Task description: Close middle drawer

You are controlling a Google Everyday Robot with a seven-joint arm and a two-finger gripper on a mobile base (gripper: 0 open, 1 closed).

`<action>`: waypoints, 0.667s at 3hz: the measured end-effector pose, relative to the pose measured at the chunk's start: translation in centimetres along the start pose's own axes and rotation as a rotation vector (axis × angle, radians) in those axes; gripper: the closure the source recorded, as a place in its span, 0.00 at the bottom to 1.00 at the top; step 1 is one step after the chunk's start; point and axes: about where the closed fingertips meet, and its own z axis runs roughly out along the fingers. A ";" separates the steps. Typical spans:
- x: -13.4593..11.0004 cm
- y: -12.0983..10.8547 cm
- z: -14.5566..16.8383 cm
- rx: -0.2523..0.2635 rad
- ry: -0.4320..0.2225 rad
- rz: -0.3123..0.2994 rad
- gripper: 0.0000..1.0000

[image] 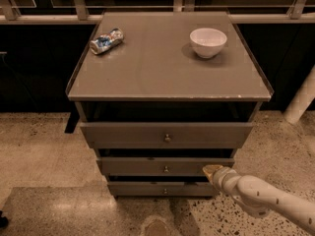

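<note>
The middle drawer (147,166) is grey with a flat front and a small round knob (166,169). It sits between a wider top drawer (123,134) and a narrower bottom drawer (142,189), and it stands out a little from the cabinet. My gripper (212,170) comes in from the lower right on a white arm (266,198). Its tip is at the right end of the middle drawer's front, touching it or very close.
The grey cabinet top (157,68) holds a crushed can (106,41) at the back left and a white bowl (208,42) at the back right. The top drawer is pulled out furthest. Speckled floor (39,151) surrounds the cabinet. A white post (301,102) stands at right.
</note>
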 end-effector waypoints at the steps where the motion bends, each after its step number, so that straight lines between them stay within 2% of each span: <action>1: 0.7 1.7 -1.9 -0.123 0.098 0.065 1.00; 2: 4.0 0.5 -10.1 -0.178 0.236 0.110 0.82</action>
